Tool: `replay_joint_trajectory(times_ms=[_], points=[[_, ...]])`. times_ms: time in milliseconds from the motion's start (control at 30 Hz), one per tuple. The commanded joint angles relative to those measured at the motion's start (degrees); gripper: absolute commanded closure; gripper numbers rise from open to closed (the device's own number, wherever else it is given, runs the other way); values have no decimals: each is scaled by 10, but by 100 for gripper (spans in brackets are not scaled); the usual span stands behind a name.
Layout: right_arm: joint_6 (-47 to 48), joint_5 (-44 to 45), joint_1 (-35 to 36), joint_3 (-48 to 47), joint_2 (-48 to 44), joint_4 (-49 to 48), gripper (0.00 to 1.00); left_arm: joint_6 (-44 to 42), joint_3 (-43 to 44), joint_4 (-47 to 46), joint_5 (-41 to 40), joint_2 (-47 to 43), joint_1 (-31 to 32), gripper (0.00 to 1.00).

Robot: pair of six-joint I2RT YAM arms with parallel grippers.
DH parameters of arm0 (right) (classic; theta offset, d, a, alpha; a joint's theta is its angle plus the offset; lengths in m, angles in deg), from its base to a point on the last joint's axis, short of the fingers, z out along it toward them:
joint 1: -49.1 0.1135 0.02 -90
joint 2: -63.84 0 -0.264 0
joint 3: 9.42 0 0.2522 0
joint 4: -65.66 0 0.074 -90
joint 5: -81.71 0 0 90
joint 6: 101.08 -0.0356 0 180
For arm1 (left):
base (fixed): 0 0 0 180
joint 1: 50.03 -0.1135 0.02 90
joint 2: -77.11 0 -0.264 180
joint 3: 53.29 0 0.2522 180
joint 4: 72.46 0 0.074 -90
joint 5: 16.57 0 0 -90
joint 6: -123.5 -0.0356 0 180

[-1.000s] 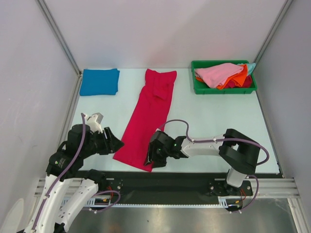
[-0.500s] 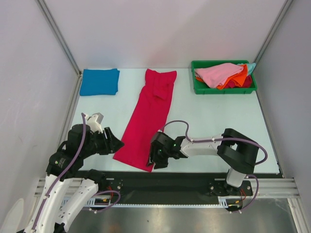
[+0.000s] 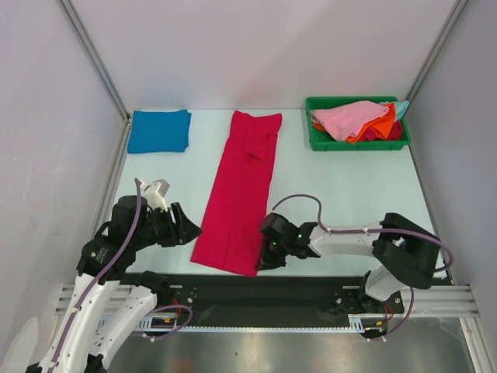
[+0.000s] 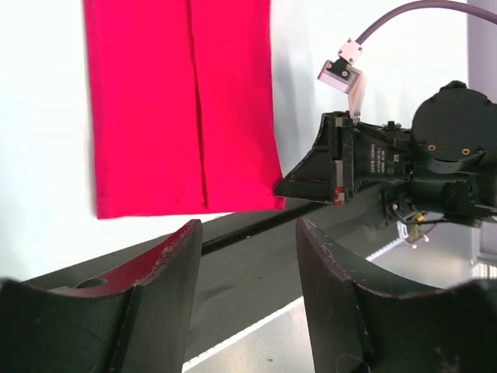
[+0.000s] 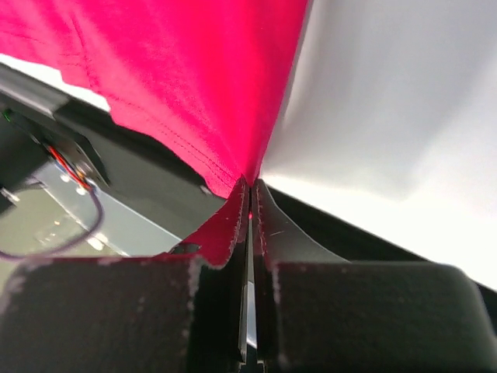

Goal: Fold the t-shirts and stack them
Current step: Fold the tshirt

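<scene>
On the pale table [image 3: 334, 186], top external view: a crimson-magenta cloth t-shirt [image 3: 241, 190] lies flat as a long narrow strip from the far edge to the near edge, its near end lying further left than its far end. A folded blue cloth t-shirt [image 3: 159, 130] rests at the far left corner, well apart from it. At the far right, a green rectangular plastic bin [image 3: 357, 146] holds a heap of a pink cloth t-shirt [image 3: 349, 116], an orange cloth t-shirt [image 3: 380, 124] and a light blue cloth t-shirt [image 3: 401, 107]. The left gripper [image 3: 186, 231] sits just beside the strip's near left corner. The right gripper [image 3: 262, 260] is at its near right corner.

Left wrist view: the two dark fingers [image 4: 167, 272] of the left gripper [image 4: 248, 256] stand apart with nothing between them. The crimson-magenta cloth t-shirt [image 4: 178, 109] lies beyond them, a seam-like crease running along its length. The right gripper [image 4: 283, 189] meets the hem's right corner.

Right wrist view: the right gripper [image 5: 250, 210] has its jaws pressed together, pinching the corner of the crimson-magenta cloth t-shirt [image 5: 178, 70]. The cloth rises from the pinch in a taut fold. The pale table [image 5: 388, 116] shows to the right.
</scene>
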Motion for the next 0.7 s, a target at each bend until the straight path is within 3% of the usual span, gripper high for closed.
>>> replay_joint_trajectory(times_ms=[0, 267, 533, 633, 667], points=[[42, -7, -1, 43, -69, 18, 100, 6, -15, -38, 44, 9, -1, 42], [84, -52, -19, 172, -215, 29, 100, 74, -113, -121, 137, 0, 2, 41], [78, -90, -64, 257, -368, 59, 96, 133, -187, -161, 131, -26, 23, 40], [105, -97, -101, 228, -369, 82, 69, 139, -185, -188, 119, -10, 29, 40], [134, -94, -117, 214, -364, 112, 66, 139, -176, -206, 116, 7, 29, 40]])
